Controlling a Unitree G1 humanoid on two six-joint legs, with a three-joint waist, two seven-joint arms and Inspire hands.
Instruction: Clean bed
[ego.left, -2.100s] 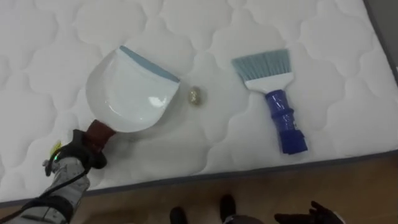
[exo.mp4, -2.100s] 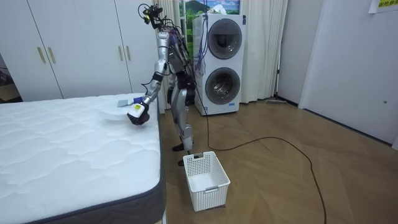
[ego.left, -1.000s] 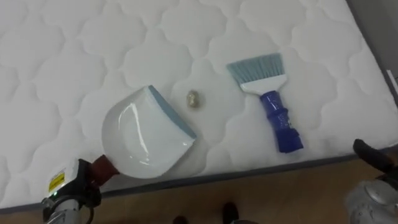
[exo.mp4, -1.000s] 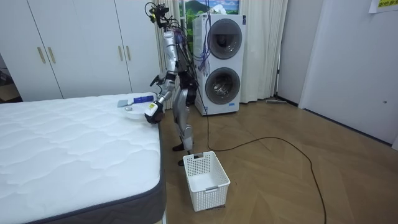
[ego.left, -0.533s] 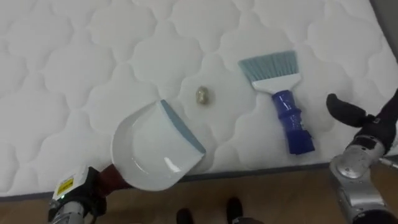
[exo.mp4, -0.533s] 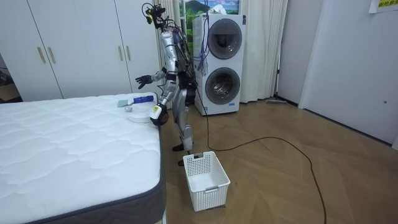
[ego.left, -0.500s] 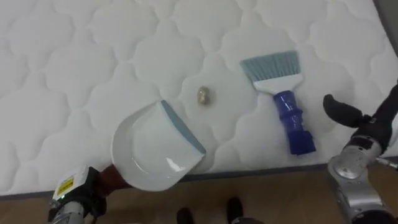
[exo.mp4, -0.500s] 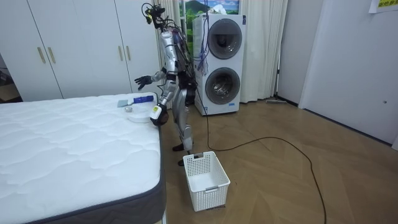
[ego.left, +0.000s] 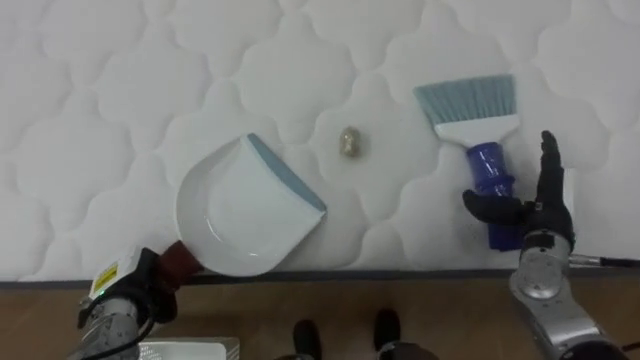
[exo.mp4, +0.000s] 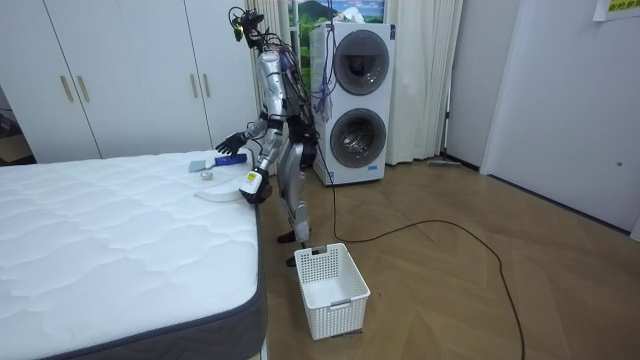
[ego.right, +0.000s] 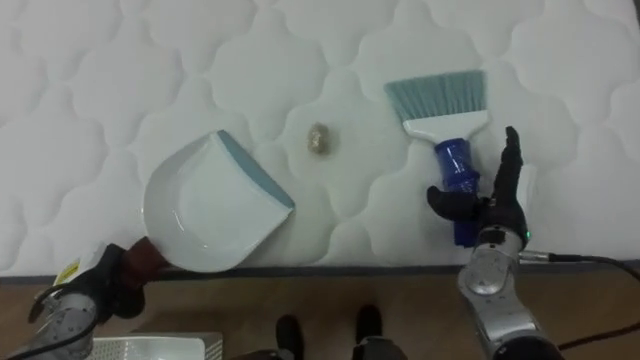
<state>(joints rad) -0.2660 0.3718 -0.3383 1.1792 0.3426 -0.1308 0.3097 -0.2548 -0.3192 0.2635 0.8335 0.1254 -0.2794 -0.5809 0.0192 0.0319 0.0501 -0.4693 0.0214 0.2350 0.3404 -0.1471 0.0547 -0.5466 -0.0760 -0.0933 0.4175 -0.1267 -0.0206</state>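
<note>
Well, I see my robot standing at the side of the big white bed (ego.left: 100, 80), close to its corner. On the floor near its feet sits a white basket (exo.mp4: 333, 288). A white dustpan (ego.left: 240, 210) with a blue lip lies flat on the bed near the edge. My left hand (ego.left: 125, 295) has its fingers wrapped round the dustpan's dark red handle. A brush (ego.left: 478, 125) with a blue handle lies to the right, bristles pointing away from me. My right hand (ego.left: 538, 218) is at the handle's near end, fingers straight and spread, holding nothing. A tiny lump (ego.left: 350, 142) of rubbish sits on the bed between dustpan and brush, touching neither.
</note>
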